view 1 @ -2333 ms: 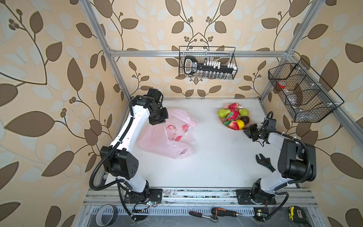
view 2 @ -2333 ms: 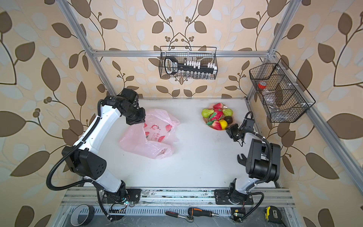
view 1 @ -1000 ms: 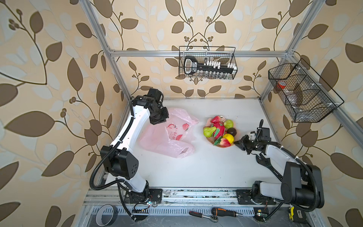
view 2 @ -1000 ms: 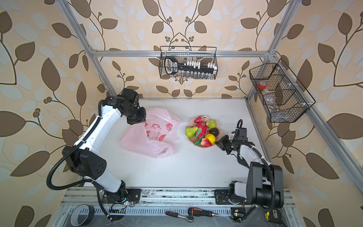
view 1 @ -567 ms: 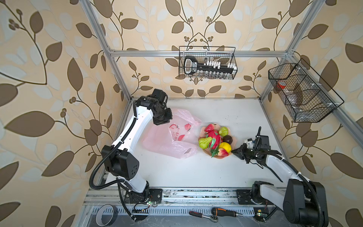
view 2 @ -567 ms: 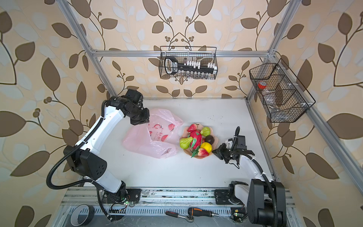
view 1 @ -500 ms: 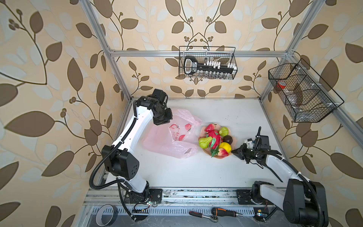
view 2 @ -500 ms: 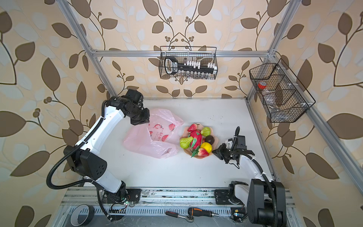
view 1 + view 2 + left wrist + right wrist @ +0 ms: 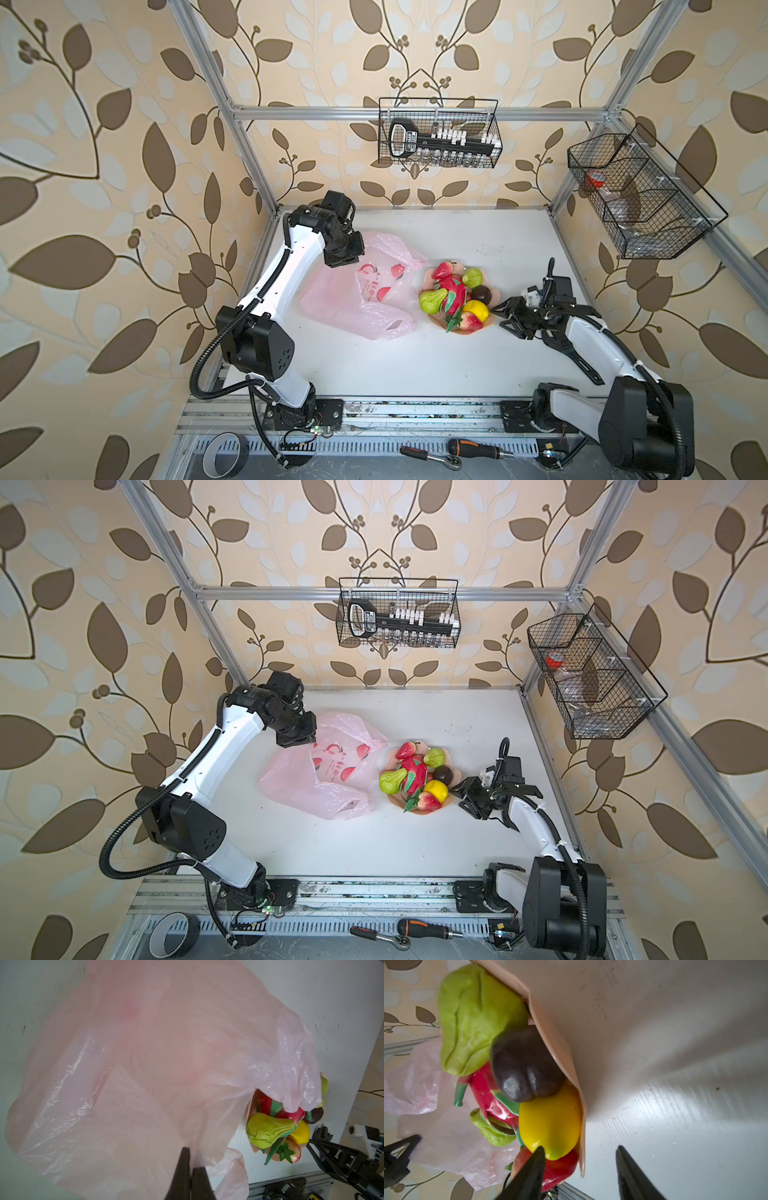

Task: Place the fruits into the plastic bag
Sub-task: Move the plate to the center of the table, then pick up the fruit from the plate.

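The fruits [image 9: 454,293] are piled on a peach plate [image 9: 456,776] at mid-table: a green pear [image 9: 432,300], a lemon [image 9: 550,1124], a dark brown one [image 9: 525,1066], strawberries and a dragon fruit. The pale-pink plastic bag [image 9: 357,299] lies just left of the plate, and its edge drapes over some fruit in the left wrist view. My left gripper [image 9: 190,1159] is shut on a fold of the bag and holds it up at the back left. My right gripper [image 9: 580,1148] is open, with the plate's right rim [image 9: 582,1136] between its jaws.
Wire baskets hang on the back wall [image 9: 440,133] and the right wall [image 9: 640,199]. A black tool [image 9: 582,361] lies under my right arm. A screwdriver [image 9: 478,451], a ratchet [image 9: 428,455] and a tape roll [image 9: 224,455] sit by the front rail.
My right gripper dragged the plate of fruits left and forward up to the bag, then opened off its rim. My left gripper shifted slightly right, still holding the bag.
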`<action>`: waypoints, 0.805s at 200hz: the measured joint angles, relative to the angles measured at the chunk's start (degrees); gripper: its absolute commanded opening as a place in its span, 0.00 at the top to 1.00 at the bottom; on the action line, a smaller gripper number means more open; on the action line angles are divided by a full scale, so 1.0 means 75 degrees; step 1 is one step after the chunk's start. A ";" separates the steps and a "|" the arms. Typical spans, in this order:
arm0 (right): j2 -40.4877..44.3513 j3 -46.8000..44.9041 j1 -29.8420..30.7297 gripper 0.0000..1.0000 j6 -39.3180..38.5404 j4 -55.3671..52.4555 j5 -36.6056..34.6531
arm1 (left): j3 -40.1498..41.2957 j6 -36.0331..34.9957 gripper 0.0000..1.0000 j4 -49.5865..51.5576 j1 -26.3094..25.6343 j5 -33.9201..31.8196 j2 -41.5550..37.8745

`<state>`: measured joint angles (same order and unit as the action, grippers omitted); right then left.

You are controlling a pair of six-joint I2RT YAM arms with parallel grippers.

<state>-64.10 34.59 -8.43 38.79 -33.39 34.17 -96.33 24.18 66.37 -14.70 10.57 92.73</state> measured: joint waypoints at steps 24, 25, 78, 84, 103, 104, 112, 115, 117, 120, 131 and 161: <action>0.0618 0.0455 0.0055 0.10 -0.0070 -0.0525 -0.0192 | 0.0015 -0.0006 1.00 0.0000 0.0000 0.0047 0.0000; 0.0641 0.0475 0.0061 0.09 -0.0073 -0.0542 -0.0195 | 0.0015 -0.0006 1.00 -0.0003 0.0000 0.0050 0.0000; 0.1431 0.2008 0.1641 0.00 0.0309 -0.0979 -0.0740 | 0.0055 -0.0023 1.00 -0.0032 -0.0003 0.0175 0.0000; 0.1437 0.2113 0.1871 0.00 0.0446 -0.0973 -0.0842 | 0.0070 -0.0023 1.00 -0.0032 0.0000 0.0175 0.0000; 0.1437 0.2308 0.2900 0.00 0.1087 -0.0828 -0.1212 | 0.0140 -0.0026 1.00 -0.0041 -0.0003 0.0175 0.0000; 0.1437 0.2314 0.2940 0.00 0.1131 -0.0810 -0.1236 | 0.0143 -0.0026 1.00 -0.0041 -0.0003 0.0175 0.0000; 0.1422 0.2334 0.3462 0.00 0.1478 -0.0676 -0.1405 | 0.0178 -0.0026 1.00 -0.0061 -0.0003 0.0175 -0.0003; 0.1413 0.2334 0.3614 0.00 0.1606 -0.0635 -0.1478 | 0.0192 -0.0026 1.00 -0.0073 -0.0003 0.0175 -0.0006; 0.1405 0.2337 0.3759 0.00 0.1696 -0.0589 -0.1545 | 0.0210 -0.0026 1.00 -0.0085 -0.0003 0.0175 -0.0015; 0.1384 0.2340 0.3931 0.00 0.1836 -0.0536 -0.1585 | 0.0230 -0.0023 1.00 -0.0090 -0.0003 0.0175 -0.0015; 0.1256 0.2393 0.4660 0.00 0.2349 -0.0315 -0.1920 | 0.0309 -0.0023 1.00 -0.0102 -0.0003 0.0175 -0.0044; 0.0353 0.2830 0.6414 0.00 0.3567 0.0198 -0.2806 | 0.0522 -0.0023 1.00 -0.0233 -0.0003 0.0198 -0.0119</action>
<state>-61.45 55.81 39.68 65.54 -31.90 13.13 -92.42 24.01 64.62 -14.72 12.05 91.83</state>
